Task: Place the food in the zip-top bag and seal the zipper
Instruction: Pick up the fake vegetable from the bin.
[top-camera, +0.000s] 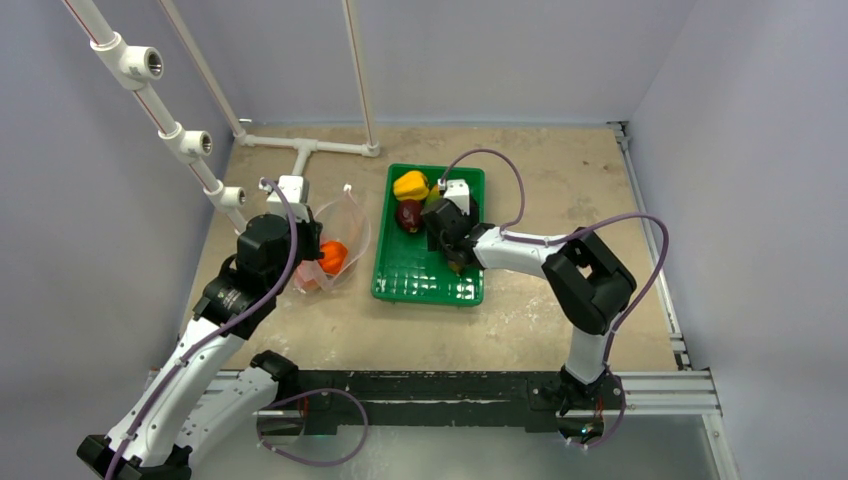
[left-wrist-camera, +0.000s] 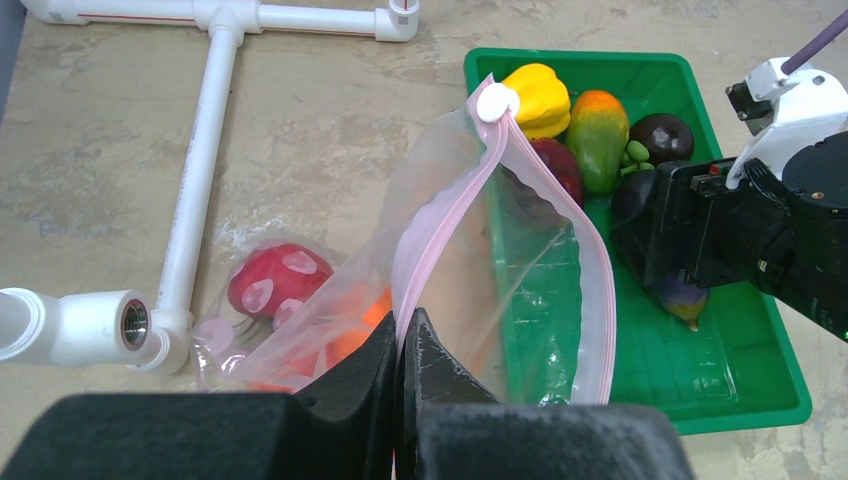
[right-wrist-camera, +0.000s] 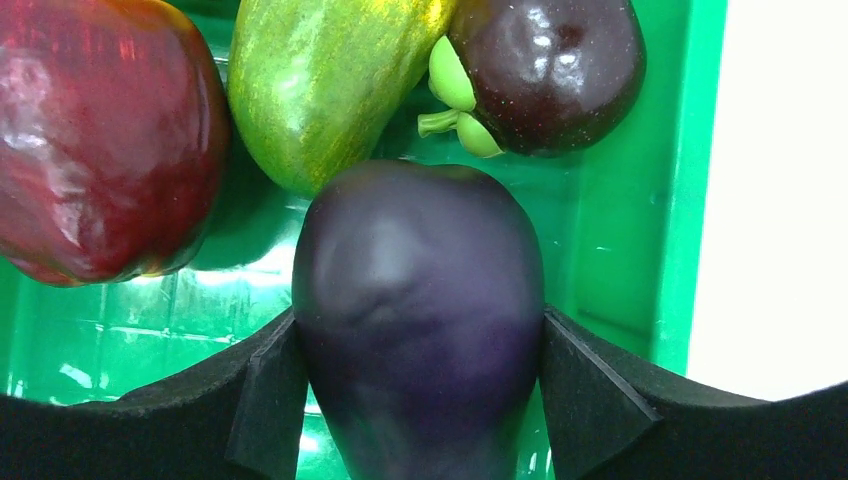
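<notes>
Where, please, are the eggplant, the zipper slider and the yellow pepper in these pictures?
eggplant (right-wrist-camera: 420, 330): right wrist view, on its broad purple middle.
zipper slider (left-wrist-camera: 496, 103): left wrist view, on the white tab's centre.
yellow pepper (left-wrist-camera: 545, 92): left wrist view, on its upper lobe.

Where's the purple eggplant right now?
In the right wrist view, the purple eggplant is being gripped by the right hand inside the green tray, beside the green-orange mango and dark round fruit.

L pincer (left-wrist-camera: 405, 330) pinched closed; R pincer (right-wrist-camera: 422, 385) closing, arm stretched fwd.
</notes>
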